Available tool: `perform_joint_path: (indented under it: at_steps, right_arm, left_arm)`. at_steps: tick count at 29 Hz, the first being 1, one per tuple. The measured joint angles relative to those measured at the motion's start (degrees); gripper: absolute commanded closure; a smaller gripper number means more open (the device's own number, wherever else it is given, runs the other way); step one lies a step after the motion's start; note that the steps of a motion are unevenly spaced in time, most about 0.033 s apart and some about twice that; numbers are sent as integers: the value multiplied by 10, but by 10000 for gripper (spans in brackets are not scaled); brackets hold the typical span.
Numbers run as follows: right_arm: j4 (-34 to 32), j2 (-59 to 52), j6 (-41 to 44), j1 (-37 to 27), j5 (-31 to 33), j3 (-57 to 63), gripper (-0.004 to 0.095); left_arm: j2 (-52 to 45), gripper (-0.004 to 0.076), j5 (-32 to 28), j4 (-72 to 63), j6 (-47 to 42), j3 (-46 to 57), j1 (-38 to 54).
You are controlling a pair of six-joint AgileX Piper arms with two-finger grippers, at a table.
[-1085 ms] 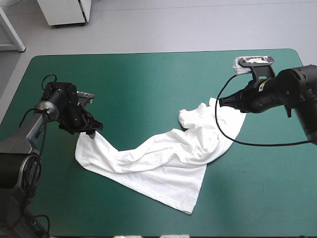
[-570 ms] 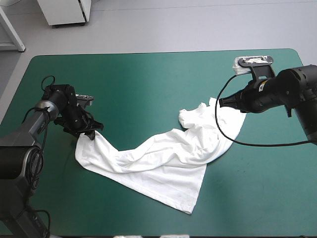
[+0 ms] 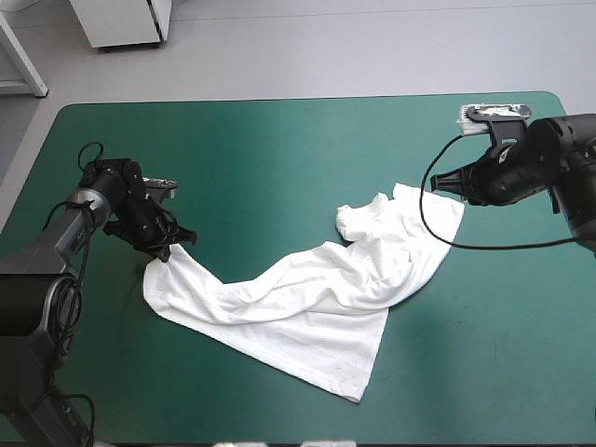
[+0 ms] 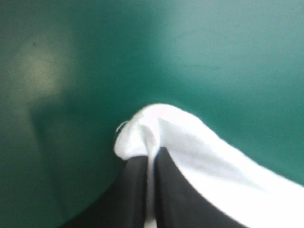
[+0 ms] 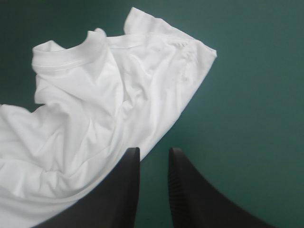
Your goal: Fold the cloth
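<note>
White T-shirt [image 3: 307,298] corner nipped in L gripper [image 3: 167,250].

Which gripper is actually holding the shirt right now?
The left gripper: it is shut on a corner of the T-shirt. The right gripper stands open by the shirt's edge, with only teal-green cover showing in its gap.

Grey floor [image 3: 372,51], white cabinet [image 3: 121,23].

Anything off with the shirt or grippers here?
The T-shirt is not flat: it lies wrinkled in a skewed band, bunched at the neck end. Only the left gripper pinches a corner. The right gripper is open at the shirt's edge near a sleeve, holding nothing. No damage shows.
</note>
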Motion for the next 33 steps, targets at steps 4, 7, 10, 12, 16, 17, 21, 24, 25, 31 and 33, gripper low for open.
perform_joint_path:
  at_steps: [4, 7, 10, 12, 16, 17, 21, 24, 25, 31, 33]
  right_arm:
    - [33, 74, -18, -55, -21, -3, 496]
    - [33, 116, -21, -58, -31, -8, 450]
    - [34, 158, -23, -58, -49, -9, 447]
    - [34, 187, -26, -58, -59, -12, 447]
    - [26, 243, -28, -59, -65, -39, 447]
    - [23, 253, -28, -59, -66, -48, 447]
    - [17, 298, -29, -59, -67, -104, 447]
    - [17, 331, -30, -59, -58, -137, 447]
    - [17, 341, -30, -59, -53, -144, 447]
    - [17, 379, -36, -59, -31, -148, 447]
    - [17, 384, -36, -59, -30, -148, 450]
  left_arm:
    - [0, 733, 0, 0, 0, 0, 0]
    - [0, 733, 0, 0, 0, 0, 0]
    - [0, 733, 0, -1, 0, 0, 0]
    - [0, 733, 0, -1, 0, 0, 0]
    - [0, 733, 0, -1, 0, 0, 0]
    - [0, 733, 1, -2, 0, 0, 0]
    - [0, 733, 1, -2, 0, 0, 0]
    - [0, 733, 1, -3, 0, 0, 0]
    - [0, 733, 1, -4, 0, 0, 0]
    - [0, 733, 1, -4, 0, 0, 0]
    - [0, 733, 1, -4, 0, 0, 0]
